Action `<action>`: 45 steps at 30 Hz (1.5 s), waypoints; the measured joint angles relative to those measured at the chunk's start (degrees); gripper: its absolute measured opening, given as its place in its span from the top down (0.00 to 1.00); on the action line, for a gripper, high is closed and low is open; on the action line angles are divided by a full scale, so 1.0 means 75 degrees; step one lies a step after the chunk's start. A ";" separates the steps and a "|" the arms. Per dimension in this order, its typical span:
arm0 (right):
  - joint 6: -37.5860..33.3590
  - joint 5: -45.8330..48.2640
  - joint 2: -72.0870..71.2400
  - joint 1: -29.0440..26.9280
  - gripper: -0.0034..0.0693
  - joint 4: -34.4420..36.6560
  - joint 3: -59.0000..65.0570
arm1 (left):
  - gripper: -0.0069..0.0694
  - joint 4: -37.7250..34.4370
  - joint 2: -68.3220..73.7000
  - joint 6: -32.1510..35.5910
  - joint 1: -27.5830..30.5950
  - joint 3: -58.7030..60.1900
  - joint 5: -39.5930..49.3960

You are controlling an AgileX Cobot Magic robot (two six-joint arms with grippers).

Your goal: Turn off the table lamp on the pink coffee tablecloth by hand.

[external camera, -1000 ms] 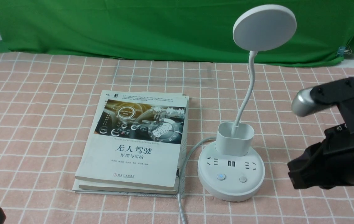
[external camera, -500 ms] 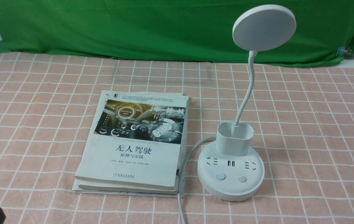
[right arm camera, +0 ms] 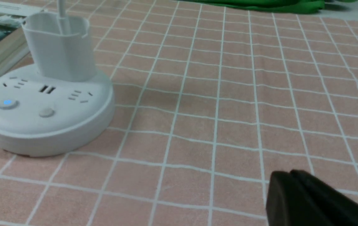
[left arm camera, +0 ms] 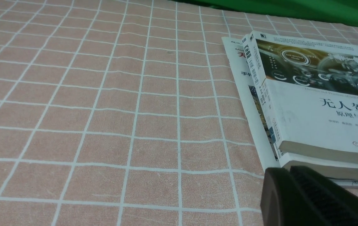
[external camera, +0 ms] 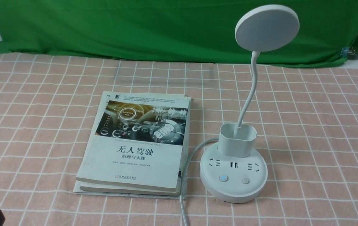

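We see the table lamp [external camera: 234,175] standing upright on the pink coffee tablecloth [external camera: 317,125], just right of the stacked books [external camera: 134,160]. Our right end effector [right arm camera: 311,201] sits low, well apart from it; our left end effector [left arm camera: 307,197] lies near the books. Both are shut or nearly so.

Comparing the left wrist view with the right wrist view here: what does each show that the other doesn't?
Only the left wrist view shows the top book's cover title and the spines of the stack. Only the right wrist view shows the lamp base with its lit blue button and the holder. Both show the pink tablecloth and a dark gripper part in the corner.
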 joint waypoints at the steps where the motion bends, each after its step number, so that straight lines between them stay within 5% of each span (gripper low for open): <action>1: -0.0011 0.0000 0.0000 0.0000 0.90 0.0000 0.0000 | 0.90 0.0007 0.0000 0.0000 0.0000 0.0000 0.0000; 45: -0.0051 0.0000 0.0000 -0.0008 0.79 -0.0006 0.0000 | 0.90 0.0022 0.0000 0.0000 0.0000 0.0000 0.0000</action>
